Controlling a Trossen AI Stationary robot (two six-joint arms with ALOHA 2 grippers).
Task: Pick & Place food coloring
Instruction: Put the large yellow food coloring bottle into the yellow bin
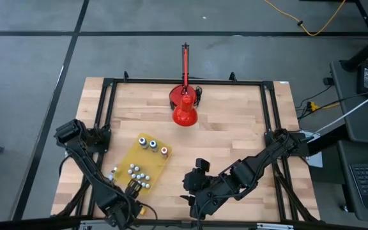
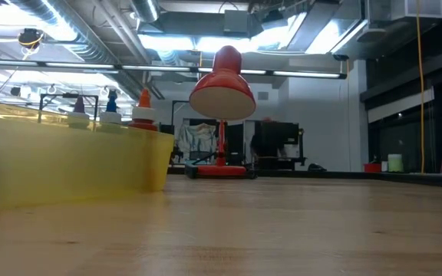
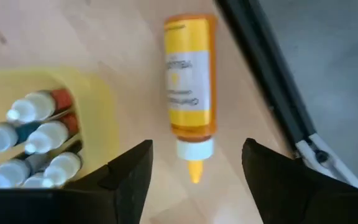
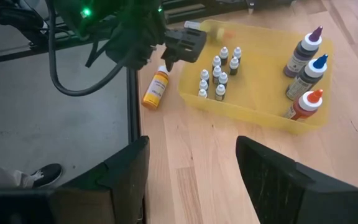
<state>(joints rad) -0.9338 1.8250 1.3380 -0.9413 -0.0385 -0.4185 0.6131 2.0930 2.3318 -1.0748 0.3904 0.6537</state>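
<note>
While the left gripper hovered with its fingers spread apart and nothing between them, an orange-yellow bottle lay on its side on the wooden table, just beside the yellow tray and near the table's black frame rail. Inside the tray stood a cluster of small food coloring bottles and three taller bottles. The right gripper waited over the table's near middle, released and empty, well apart from the red lamp.
</note>
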